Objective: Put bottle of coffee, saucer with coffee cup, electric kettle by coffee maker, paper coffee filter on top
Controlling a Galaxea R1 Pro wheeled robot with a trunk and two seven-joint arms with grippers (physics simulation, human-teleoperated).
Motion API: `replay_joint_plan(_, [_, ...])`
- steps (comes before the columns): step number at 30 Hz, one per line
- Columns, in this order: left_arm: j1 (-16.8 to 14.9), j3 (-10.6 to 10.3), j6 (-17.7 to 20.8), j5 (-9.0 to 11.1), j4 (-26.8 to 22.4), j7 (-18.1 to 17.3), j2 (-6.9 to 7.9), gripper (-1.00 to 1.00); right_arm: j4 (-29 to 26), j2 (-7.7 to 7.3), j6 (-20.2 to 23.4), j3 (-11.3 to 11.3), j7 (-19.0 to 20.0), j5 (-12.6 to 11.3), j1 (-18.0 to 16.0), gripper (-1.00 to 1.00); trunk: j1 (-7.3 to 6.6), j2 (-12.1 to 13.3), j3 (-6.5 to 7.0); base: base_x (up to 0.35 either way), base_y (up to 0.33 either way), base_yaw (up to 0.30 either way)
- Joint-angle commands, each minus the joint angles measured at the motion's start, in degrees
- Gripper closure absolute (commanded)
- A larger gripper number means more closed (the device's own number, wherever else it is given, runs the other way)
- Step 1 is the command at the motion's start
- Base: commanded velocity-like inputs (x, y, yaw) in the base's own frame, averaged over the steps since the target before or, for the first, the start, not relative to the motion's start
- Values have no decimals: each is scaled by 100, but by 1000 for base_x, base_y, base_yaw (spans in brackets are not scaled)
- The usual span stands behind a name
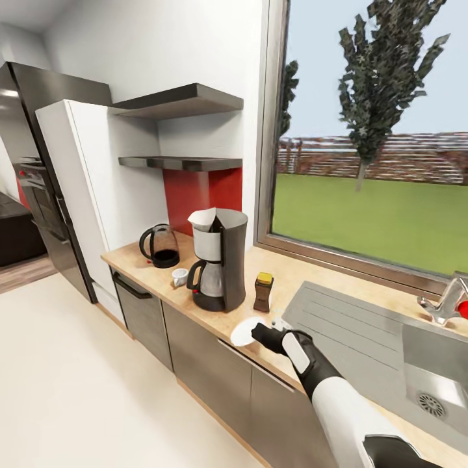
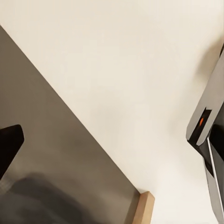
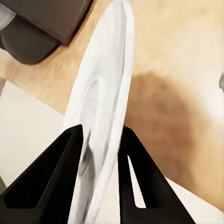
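Note:
The dark coffee maker (image 1: 221, 260) stands on the wooden countertop (image 1: 305, 279) with a white paper filter (image 1: 203, 218) on top. The brown coffee bottle (image 1: 263, 292) sits just right of it. A small white cup (image 1: 179, 277) and the black electric kettle (image 1: 160, 246) stand to its left. My right gripper (image 1: 259, 333) is shut on the white saucer (image 1: 244, 332), holding it tilted above the counter's front edge, right of the coffee maker. In the right wrist view both fingers (image 3: 56, 177) clamp the saucer (image 3: 105, 107) near the coffee maker's base (image 3: 28, 42). Both left fingertips show above floor and cabinet.
A steel sink (image 1: 442, 370) with drainboard and tap (image 1: 445, 300) lies at the counter's right. Two dark shelves (image 1: 182, 101) hang above the red backsplash. A white tall cabinet (image 1: 75, 195) and black oven unit stand left. A large window is behind the counter.

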Motion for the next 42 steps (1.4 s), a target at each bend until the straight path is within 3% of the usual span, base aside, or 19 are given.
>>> replay_joint_plan(1, [9, 13, 41, 46, -27, 16, -3, -100, 53, 7, 28, -47, 9, -13, -1, 100, 2, -3, -1, 54, 0, 0])
replay_joint_plan(9, [9, 8, 41, 46, -21, 16, -1, -100, 139, 7, -232, -49, -147, -11, -1, 100, 2, -3, -1, 175, 0, 0])
replay_joint_plan(42, [9, 9, 41, 38, -10, 16, 0, -100, 349, 7, -240, -50, -202, -11, 0, 100, 2, -3, -1, 74, 4, 0])
